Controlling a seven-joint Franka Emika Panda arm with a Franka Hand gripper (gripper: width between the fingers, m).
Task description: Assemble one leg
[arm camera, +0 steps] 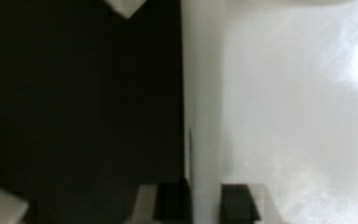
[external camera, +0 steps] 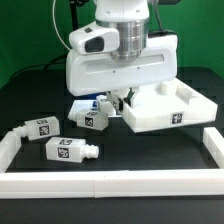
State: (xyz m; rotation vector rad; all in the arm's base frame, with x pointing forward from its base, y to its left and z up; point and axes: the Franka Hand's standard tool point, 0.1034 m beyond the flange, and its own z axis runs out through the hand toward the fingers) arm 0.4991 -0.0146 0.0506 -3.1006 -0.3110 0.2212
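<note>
Exterior view: we log the gripper (external camera: pixel 122 101) at frame centre, claw pressed together at the corner of the white tray-like piece (external camera: pixel 172 106), one leg (external camera: pixel 93 118) just left of it, a second leg (external camera: pixel 41 127) and a third leg (external camera: pixel 68 150) at lower left; wrist view: the fingertips (arm camera: pixel 169 205) sit close together at that piece's rim, above the black table (arm camera: pixel 69 110).

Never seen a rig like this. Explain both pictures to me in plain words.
The white machine is a robot arm. Its two fingers are the part that grasps. One picture comes from a camera standing off the arm. The other comes from a camera on its wrist, looking past the fingers. On the black table lie several small white blocks with square tags, each a leg, and above it the arm holds a large white tray with a raised rim. The fingers are shut, right at the tray's edge. They hold no leg, but they pinch the rim.
</note>
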